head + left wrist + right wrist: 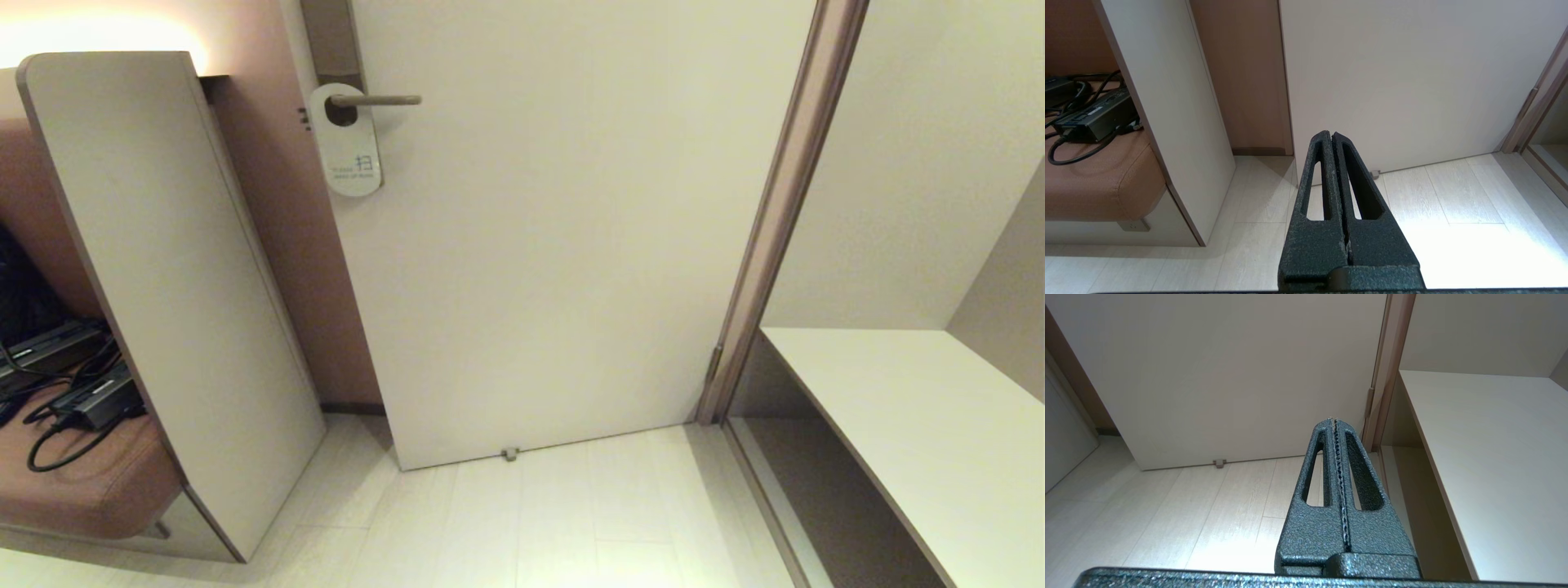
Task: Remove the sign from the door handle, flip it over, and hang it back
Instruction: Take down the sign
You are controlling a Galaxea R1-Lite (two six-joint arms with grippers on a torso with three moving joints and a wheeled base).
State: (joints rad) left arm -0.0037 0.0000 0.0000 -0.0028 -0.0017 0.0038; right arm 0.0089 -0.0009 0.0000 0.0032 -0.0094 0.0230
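Showing start pose, near to far: left gripper and right gripper, both w/ fingers pressed together and holding nothing, point low over pale floor toward bottom of door. Farther up, at door's left edge, the sign hangs by its oval hole on the door handle, white face w/ blue print outward, well apart from both grippers.

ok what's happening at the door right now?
Nothing is being handled. The sign hangs on the door handle, white side out. The left gripper and right gripper are both shut and empty, held low and aimed at the foot of the door, nowhere near the handle.
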